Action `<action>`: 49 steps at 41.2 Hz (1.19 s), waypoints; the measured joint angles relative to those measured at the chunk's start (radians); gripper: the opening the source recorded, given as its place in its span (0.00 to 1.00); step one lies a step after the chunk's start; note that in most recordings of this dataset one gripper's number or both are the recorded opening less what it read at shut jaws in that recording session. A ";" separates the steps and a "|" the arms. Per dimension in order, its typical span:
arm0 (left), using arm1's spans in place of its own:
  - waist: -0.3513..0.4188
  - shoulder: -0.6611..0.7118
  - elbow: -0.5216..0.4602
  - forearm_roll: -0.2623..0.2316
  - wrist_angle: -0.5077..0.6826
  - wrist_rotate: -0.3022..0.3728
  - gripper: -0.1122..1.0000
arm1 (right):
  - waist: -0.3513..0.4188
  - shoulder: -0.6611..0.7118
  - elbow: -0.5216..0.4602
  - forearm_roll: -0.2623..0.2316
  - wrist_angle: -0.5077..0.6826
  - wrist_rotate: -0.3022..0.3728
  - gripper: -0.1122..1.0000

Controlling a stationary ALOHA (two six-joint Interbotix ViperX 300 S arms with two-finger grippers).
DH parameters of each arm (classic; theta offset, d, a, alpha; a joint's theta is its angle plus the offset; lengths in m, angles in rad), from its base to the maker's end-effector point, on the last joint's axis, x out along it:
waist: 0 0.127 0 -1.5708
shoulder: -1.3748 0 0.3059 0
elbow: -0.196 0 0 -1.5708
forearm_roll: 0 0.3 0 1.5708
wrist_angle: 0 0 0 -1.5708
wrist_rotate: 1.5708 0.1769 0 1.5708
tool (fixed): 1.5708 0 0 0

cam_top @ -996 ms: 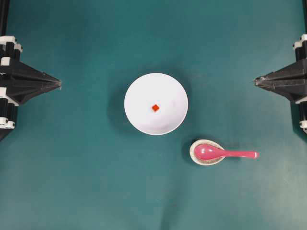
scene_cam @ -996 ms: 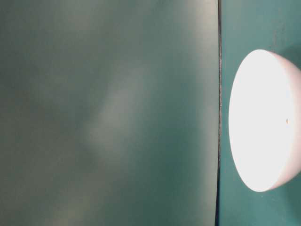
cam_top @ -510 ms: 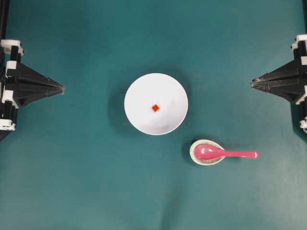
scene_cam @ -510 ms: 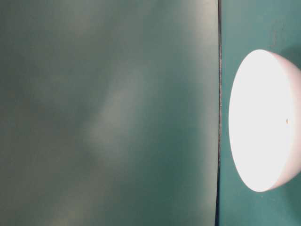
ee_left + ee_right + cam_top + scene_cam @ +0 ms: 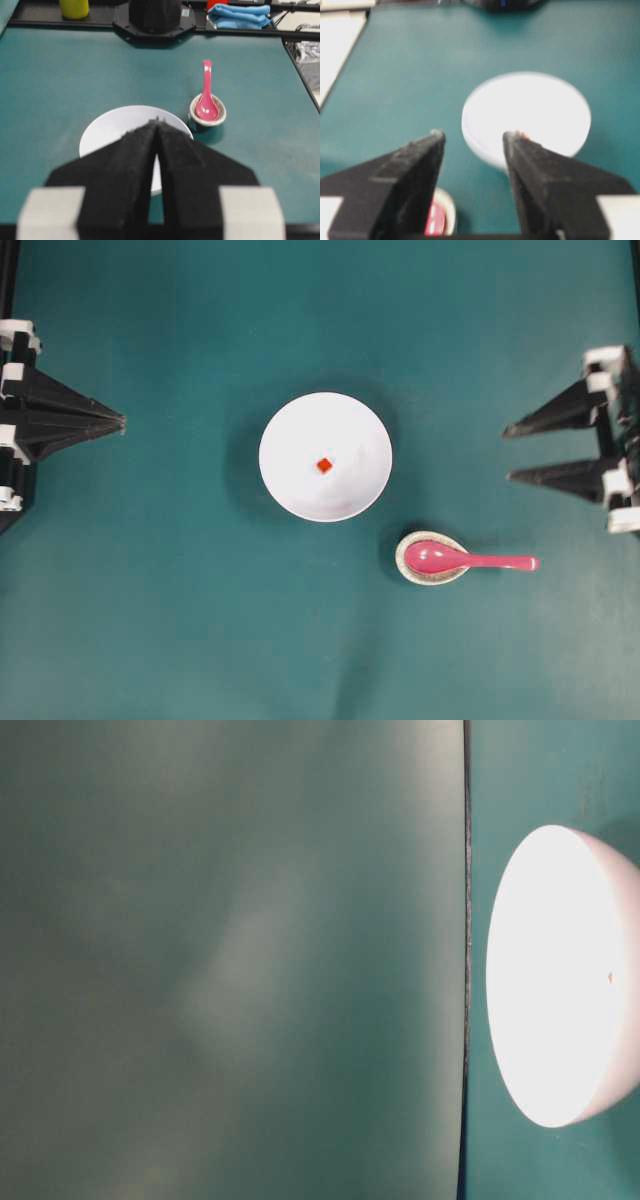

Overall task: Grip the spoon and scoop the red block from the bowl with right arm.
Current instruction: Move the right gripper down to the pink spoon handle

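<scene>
Teal matting covers the table, and a white bowl sits near its middle in the overhead view. Inside the bowl lies the tiny red block, just about at the centre, touching nothing but the bowl's floor. Below and to the right of the bowl, apart from it, stands a small speckled dish. The pink spoon rests with its scoop in that dish and its handle reaching out over the rim toward the right edge of the view.

Neither arm is near these things. The right gripper hangs at the right edge, above the spoon's handle in the overhead view and well apart from it, its two black fingers spread wide with nothing between them. The left gripper is at the left edge, its fingers pressed together to a point, holding nothing. The table-level view shows only the bowl's overexposed side and blurred teal.
</scene>
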 measured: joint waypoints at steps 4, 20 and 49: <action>0.000 -0.008 0.000 0.000 0.000 -0.002 0.10 | 0.034 0.043 0.046 0.017 -0.021 0.000 0.58; 0.000 -0.011 0.000 -0.002 0.000 -0.002 0.10 | 0.298 0.241 0.265 0.282 -0.511 0.012 0.58; 0.012 -0.008 0.000 -0.002 -0.031 -0.002 0.10 | 0.603 0.746 0.173 0.647 -0.775 0.014 0.58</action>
